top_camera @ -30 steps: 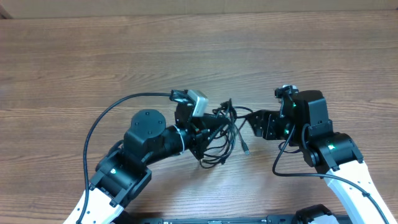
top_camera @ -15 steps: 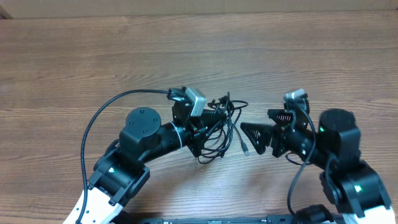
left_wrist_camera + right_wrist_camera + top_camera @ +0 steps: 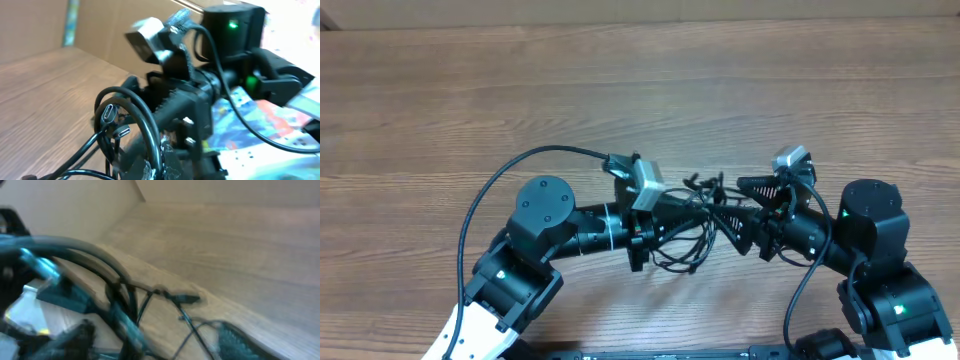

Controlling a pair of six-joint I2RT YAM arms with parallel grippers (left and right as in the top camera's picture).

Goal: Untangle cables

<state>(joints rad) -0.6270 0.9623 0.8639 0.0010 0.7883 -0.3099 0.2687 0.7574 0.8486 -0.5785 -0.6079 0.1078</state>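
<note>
The cables (image 3: 690, 248) hang tangled above mid-bench (image 3: 620, 90), clenched in the left tool (image 3: 672, 213). The right tool (image 3: 728, 208) faces them from the right, jaws spread. Best to pinch one loose strand, then draw it gently rightward.

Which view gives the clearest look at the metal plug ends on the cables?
Left wrist. Two metal plug ends hang close to the lens, sharp enough to see their openings. Overhead shows the cables as one tangled bundle, plugs too small to pick out. Right wrist is blurred; only thin cords and one dark plug are discernible.
</note>
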